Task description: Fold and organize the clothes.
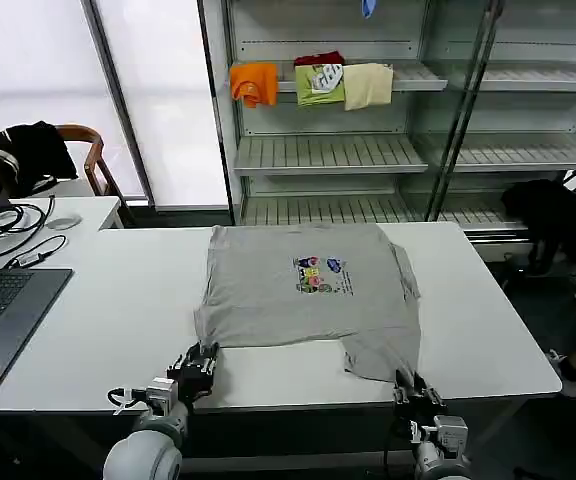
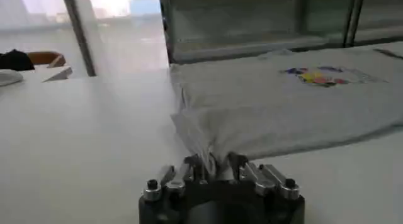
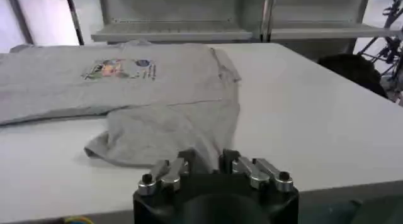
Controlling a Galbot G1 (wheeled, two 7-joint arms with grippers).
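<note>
Wrist views: left gripper (image 2: 215, 163), right gripper (image 3: 205, 158) fingers pinch T-shirt (image 1: 308, 290) corners.

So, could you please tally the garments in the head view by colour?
Grey T-shirt on the table: 1
Orange garment: 1
Green garment: 1
Cream garment: 1
Black garment on the chair: 1
Red garment: 1
Total: at least 6

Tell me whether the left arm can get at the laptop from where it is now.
Probably not right away: the left gripper is shut on the T-shirt corner at the near table edge. The tabletop toward the laptop looks bare, so releasing first should free it.
</note>
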